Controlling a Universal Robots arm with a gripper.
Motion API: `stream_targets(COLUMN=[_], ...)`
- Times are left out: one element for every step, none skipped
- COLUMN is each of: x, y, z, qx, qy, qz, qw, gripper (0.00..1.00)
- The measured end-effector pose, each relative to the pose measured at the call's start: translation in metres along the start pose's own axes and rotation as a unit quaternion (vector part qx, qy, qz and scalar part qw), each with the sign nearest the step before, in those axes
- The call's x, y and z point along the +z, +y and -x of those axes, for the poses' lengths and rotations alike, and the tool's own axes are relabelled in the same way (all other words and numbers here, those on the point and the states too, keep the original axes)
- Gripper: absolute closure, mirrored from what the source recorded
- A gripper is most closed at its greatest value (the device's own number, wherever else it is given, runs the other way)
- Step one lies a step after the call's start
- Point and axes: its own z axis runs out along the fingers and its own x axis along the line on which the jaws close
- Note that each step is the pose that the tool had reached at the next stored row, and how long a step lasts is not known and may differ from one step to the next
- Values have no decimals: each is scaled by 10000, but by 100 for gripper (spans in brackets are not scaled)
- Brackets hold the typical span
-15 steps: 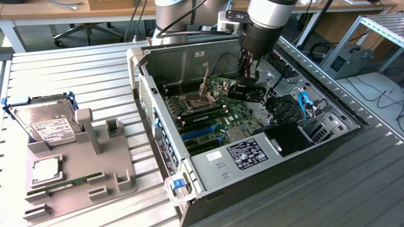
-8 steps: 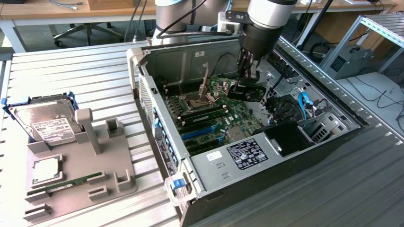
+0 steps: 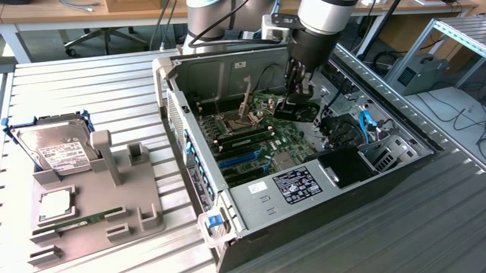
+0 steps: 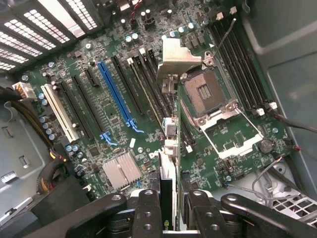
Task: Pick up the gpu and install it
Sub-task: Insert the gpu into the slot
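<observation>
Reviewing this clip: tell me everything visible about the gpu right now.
The gpu is a thin flat card seen edge-on, dark with a silvery bracket end, held upright between the fingers of the gripper. It hangs inside the open computer case, above the green motherboard, not yet seated in any slot. In the exterior view it shows plainly below the gripper.

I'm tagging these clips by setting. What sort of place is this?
Probably a robotics lab or workshop test bench: an open computer case lies on a metal slatted table, desks and an office chair behind.

Lab: robot arm, workbenches
</observation>
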Motion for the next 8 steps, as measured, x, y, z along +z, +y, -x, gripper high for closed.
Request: stream_targets(x=[0,0,0,0,0,0,0,0], y=[0,0,0,0,0,0,0,0], z=[0,0,0,0,0,0,0,0], qx=[-16,-34,-49,-67,-84,-106,-122,-142], qy=[0,0,0,1,1,1,1,1], qz=[1,1,2,2,3,3,4,4], qw=[10000,10000,10000,10000,10000,9999,9999,9999], gripper=[74,74,74,74,74,74,74,74])
